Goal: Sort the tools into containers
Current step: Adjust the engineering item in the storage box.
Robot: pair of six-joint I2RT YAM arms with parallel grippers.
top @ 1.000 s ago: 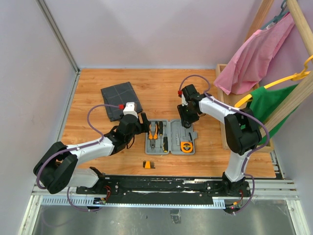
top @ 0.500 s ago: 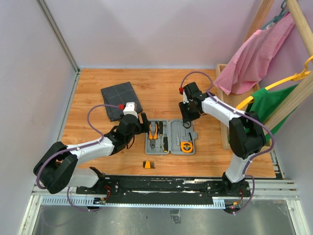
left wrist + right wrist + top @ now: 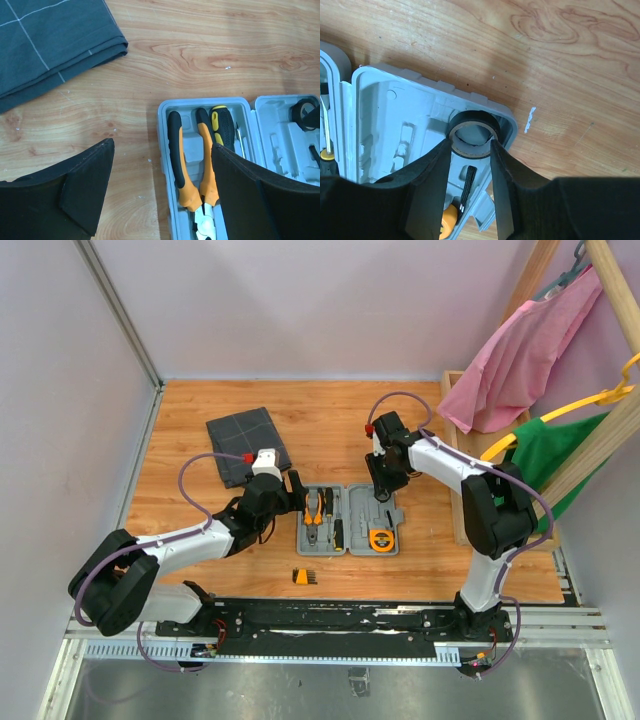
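Note:
The light-grey case (image 3: 347, 523) lies open on the wooden table. In its left half lie orange-and-black pliers (image 3: 187, 175) and a black-and-yellow screwdriver (image 3: 222, 125). My left gripper (image 3: 161, 147) hovers open over the case's left rim (image 3: 161, 115), holding nothing. The black tape ring (image 3: 472, 116) sits in the far corner of the case's right half (image 3: 385, 110). My right gripper (image 3: 470, 144) has its part-open fingers just over it. A round orange piece (image 3: 447, 217) lies below. The small orange bit holder (image 3: 304, 577) rests on the table in front of the case. The dark grey cloth (image 3: 247, 445) lies flat at the back left.
A wooden rack (image 3: 455, 390) stands at the right edge, with pink (image 3: 525, 350) and green (image 3: 550, 455) garments on hangers. Walls close the left and back sides. The arm bases and a rail (image 3: 330, 615) run along the near edge.
My right gripper lifted a little, then came back down onto the case's far right corner, and its jaws narrowed over the tape ring. The left arm has stayed still.

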